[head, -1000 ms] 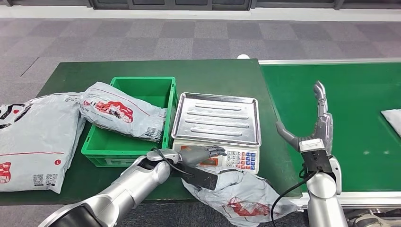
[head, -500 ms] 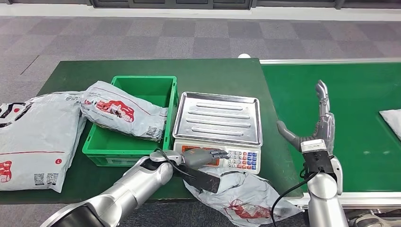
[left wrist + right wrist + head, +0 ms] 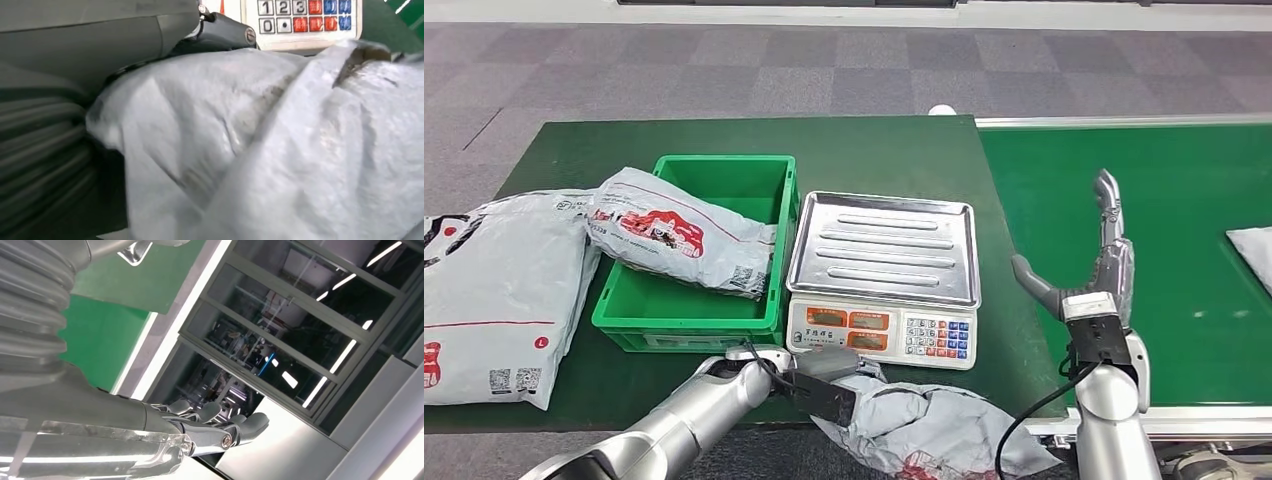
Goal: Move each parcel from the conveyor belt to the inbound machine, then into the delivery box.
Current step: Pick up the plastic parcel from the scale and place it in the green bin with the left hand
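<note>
Head view: our left hand (image 3: 824, 362) grips grey parcel (image 3: 934, 430) at table's near edge, just below scale (image 3: 882, 262). Right hand (image 3: 1092, 270) held upright over conveyor (image 3: 1184, 200), fingers spread, empty. We judge weighing step underway; next, lift parcel onto scale tray.

Your head camera looks down at the worktop (image 3: 874, 150). Your left wrist camera sits close, sharing the scale (image 3: 882, 265) (image 3: 300, 22).

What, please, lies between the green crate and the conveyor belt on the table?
In the head view, the weighing scale stands between the green crate and the conveyor belt; its steel tray is bare.
</note>
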`<state>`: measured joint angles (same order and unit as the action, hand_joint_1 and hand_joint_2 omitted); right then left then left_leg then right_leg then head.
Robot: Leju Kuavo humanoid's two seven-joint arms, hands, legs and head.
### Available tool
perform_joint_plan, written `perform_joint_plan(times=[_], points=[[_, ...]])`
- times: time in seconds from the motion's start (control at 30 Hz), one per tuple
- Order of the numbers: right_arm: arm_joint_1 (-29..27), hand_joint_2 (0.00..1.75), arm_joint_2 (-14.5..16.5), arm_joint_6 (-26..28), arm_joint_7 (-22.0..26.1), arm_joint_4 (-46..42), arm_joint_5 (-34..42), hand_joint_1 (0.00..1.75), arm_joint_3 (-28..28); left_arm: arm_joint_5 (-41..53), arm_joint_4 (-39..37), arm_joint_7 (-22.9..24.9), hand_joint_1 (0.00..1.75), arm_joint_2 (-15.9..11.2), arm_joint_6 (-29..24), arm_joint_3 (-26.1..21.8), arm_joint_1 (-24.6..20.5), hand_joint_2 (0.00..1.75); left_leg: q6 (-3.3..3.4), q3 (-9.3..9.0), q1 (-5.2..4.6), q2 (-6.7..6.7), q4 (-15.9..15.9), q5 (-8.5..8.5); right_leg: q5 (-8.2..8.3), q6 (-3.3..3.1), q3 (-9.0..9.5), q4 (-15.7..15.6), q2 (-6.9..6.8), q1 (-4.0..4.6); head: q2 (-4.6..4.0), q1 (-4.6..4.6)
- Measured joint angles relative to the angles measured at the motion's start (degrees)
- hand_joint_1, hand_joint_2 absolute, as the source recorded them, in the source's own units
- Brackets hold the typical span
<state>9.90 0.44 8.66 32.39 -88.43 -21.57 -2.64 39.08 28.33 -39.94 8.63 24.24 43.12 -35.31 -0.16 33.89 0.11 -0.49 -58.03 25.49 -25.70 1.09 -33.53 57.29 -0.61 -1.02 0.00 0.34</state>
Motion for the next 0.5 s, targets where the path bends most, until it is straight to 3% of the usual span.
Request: perform_joint_plan(times=[0.27, 0.5], points=[[0.0, 1.75, 0.0, 0.0, 0.0, 0.0, 0.06, 0.0, 0.0, -2.97, 2.26, -0.33, 1.75, -0.85, 1.07, -0.03, 1.5, 1.75, -0.05, 0.22, 0.01, 0.01, 0.0, 0.04, -0.04, -0.05, -0.26, 0.02, 0.05, 0.0, 0.0, 0.01], [0.0, 1.75, 0.0, 0.05, -0.08, 0.0, 0.25, 0.0, 0.0, -23.91, 12.06, -0.21, 1.75, -4.01, 2.96, 0.51, 4.48, 1.75, -0.07, 0.44, 0.01, 0.04, 0.0, 0.05, -0.04, -0.05, -0.5, 0.04, 0.09, 0.01, 0.0, 0.0]])
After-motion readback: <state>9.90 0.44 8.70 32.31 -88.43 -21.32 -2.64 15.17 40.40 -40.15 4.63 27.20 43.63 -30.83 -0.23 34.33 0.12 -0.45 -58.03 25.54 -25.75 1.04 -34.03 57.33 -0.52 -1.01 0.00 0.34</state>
